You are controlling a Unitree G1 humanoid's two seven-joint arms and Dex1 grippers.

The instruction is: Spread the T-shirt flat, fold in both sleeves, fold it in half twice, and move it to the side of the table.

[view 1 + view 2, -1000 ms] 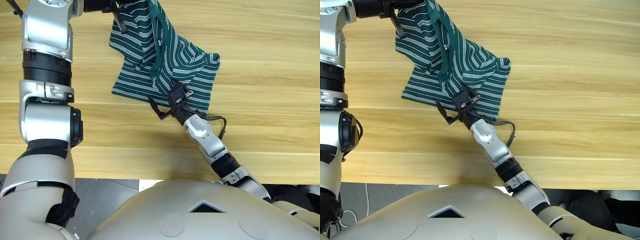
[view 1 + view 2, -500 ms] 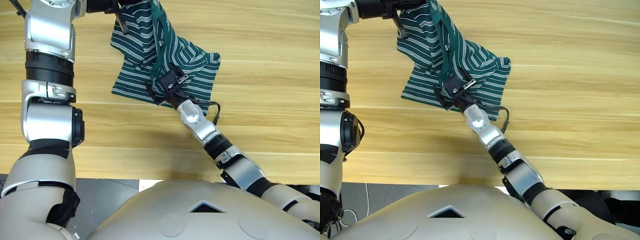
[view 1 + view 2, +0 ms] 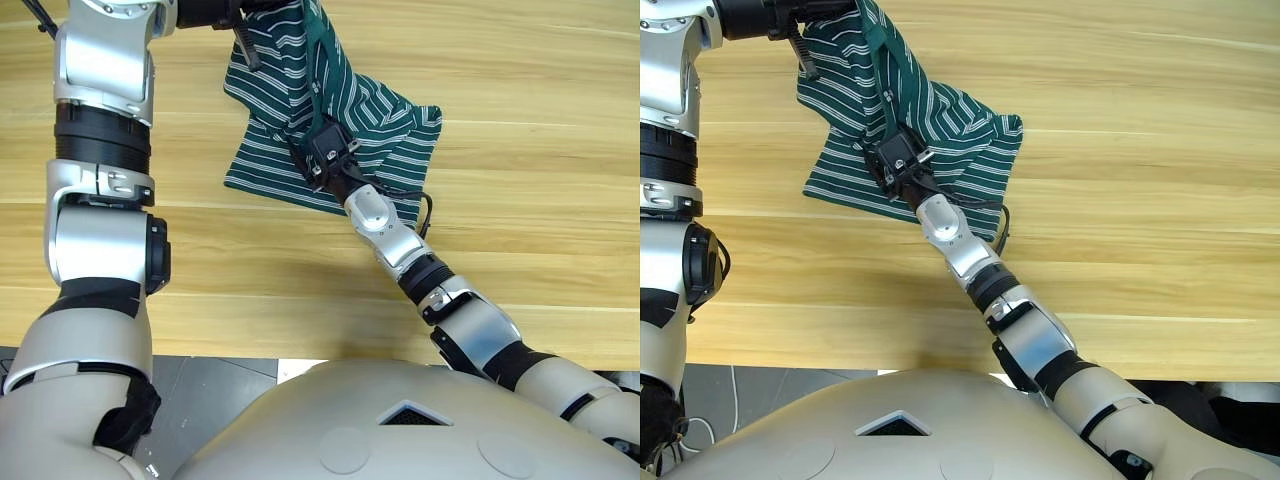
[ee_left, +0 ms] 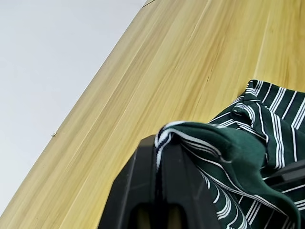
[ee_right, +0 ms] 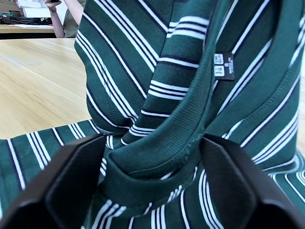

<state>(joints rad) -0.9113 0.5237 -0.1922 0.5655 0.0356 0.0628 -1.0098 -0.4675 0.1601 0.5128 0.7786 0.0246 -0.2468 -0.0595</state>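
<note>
A dark green T-shirt (image 3: 390, 130) with white stripes hangs bunched from my left gripper (image 3: 240, 25), which is raised over the far left of the wooden table (image 3: 530, 150). That gripper is shut on a fold of the fabric (image 4: 161, 148). The shirt's lower part rests mostly flat on the wood. My right gripper (image 3: 322, 152) is pushed into the middle of the hanging cloth. In the right wrist view its fingers (image 5: 71, 181) are partly open and closing, with the ribbed collar (image 5: 157, 157) and a small label (image 5: 223, 64) between them.
Bare wood stretches to the right of the shirt and in front of it. The table's near edge (image 3: 300, 355) runs just ahead of my torso. A black cable (image 3: 425, 210) loops beside my right wrist.
My right arm has reached forward and to the left, bringing its gripper from the shirt's lower hem up to the collar. The left gripper has kept its hold and barely moved.
</note>
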